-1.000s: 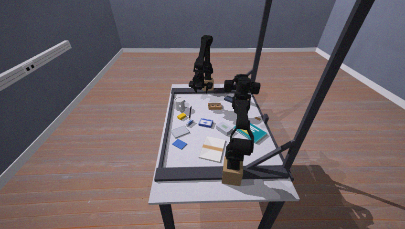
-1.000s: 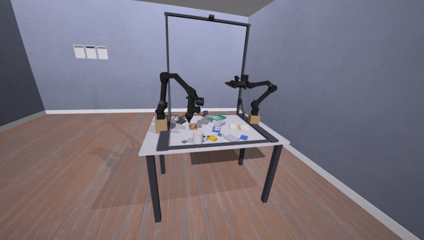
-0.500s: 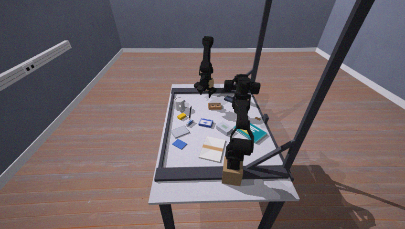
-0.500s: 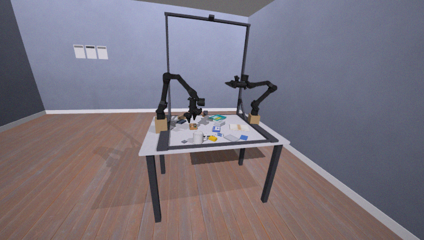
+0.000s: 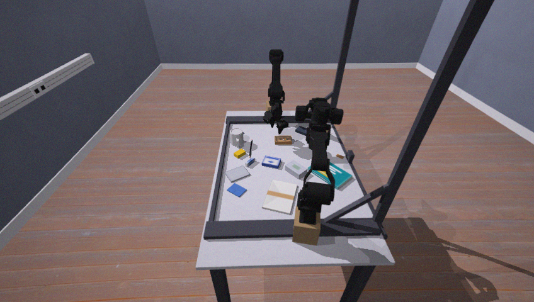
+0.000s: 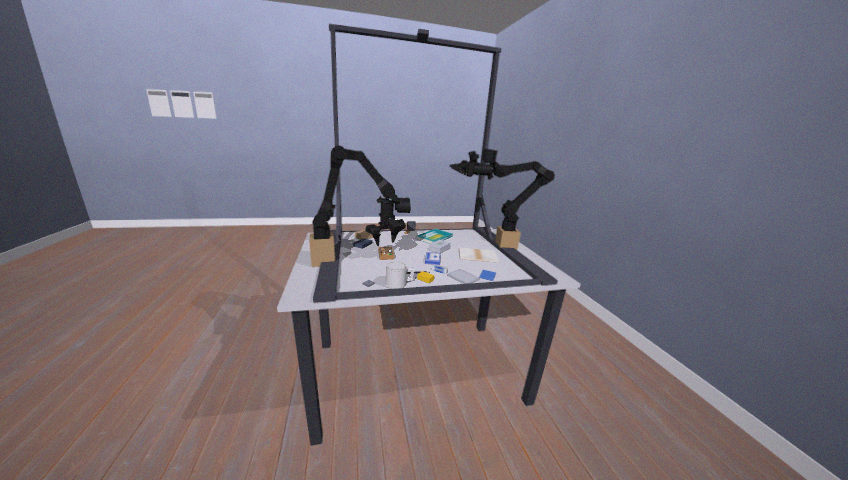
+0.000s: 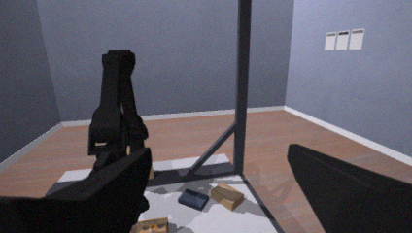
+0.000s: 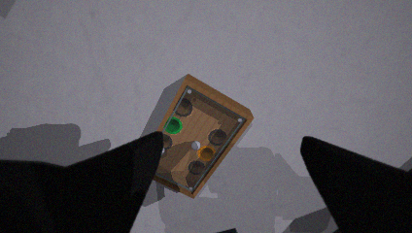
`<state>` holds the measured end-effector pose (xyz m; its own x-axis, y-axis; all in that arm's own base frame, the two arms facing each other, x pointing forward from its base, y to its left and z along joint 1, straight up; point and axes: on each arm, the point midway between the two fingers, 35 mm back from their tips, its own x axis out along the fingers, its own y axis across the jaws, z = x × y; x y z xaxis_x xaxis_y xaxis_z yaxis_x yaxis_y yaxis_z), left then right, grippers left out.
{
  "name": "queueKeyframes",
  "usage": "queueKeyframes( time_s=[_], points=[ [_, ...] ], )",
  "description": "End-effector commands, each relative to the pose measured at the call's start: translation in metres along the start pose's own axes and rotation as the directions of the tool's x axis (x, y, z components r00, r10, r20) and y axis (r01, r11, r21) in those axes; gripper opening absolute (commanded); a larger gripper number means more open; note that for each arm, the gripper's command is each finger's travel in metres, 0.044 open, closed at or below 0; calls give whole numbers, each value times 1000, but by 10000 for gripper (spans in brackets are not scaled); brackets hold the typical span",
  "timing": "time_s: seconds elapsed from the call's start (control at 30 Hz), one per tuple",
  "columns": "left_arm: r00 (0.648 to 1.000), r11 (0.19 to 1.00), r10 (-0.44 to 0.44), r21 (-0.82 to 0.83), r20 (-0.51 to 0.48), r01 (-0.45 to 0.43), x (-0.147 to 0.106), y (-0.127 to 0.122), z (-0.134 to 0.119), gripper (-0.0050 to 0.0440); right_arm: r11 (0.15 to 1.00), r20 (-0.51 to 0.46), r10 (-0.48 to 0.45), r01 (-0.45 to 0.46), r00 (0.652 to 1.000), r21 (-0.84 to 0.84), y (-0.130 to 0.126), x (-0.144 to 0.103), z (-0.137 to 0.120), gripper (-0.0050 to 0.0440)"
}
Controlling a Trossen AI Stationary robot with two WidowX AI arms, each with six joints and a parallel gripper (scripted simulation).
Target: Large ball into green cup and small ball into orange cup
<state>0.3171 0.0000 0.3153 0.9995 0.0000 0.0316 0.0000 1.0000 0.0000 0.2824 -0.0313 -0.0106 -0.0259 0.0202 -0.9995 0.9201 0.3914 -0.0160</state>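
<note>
The covered wooden puzzle (image 5: pixel 283 139) lies flat on the table's far end; it also shows in the exterior view (image 6: pixel 386 253) and the right wrist view (image 8: pixel 201 136). Under its cover I see the green cup (image 8: pixel 173 126), the orange cup (image 8: pixel 207 153) and several dark cups. The small ball sits just beside the orange cup. The large ball (image 8: pixel 162 149) is partly hidden behind my finger. My right gripper (image 5: pixel 279 128) hovers open and empty above the puzzle (image 8: pixel 230 141). My left gripper (image 6: pixel 456 168) (image 7: pixel 221 152) is open and empty, held high, pointing level across the table.
A white mug (image 5: pixel 237 137), a yellow block (image 5: pixel 239 153), a blue box (image 5: pixel 271 161), a grey pad (image 5: pixel 237 173), a cream notebook (image 5: pixel 280 196) and a teal book (image 5: pixel 331 175) lie across the table. A dark frame rims the table, with upright posts (image 5: pixel 342 56) at the side.
</note>
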Motion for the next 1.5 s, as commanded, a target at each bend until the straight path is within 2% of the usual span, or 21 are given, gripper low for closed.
queueKeyframes(
  time_s=[0.0,0.1,0.2,0.53,1.2,1.47],
  points=[
    [1000,1000,0,0,18,0,-1,0,8,400,996,15,0,-1,1000,92,6,4,-6,400],
    [1000,1000,0,0,18,0,-1,0,8,400,993,22,7,-9,1000,116,9,3,-5,400],
    [1000,1000,0,0,18,0,-1,0,8,400,982,11,3,-5,1000,189,13,10,-16,400],
    [1000,1000,0,0,18,0,-1,0,8,400,868,40,17,-35,999,495,31,23,-37,400],
    [1000,1000,0,0,18,0,-1,0,8,400,873,26,29,-38,999,486,32,21,-39,400],
    [1000,1000,0,0,18,0,-1,0,8,400,873,24,17,-27,1000,487,30,36,-39,400]
  ],
)
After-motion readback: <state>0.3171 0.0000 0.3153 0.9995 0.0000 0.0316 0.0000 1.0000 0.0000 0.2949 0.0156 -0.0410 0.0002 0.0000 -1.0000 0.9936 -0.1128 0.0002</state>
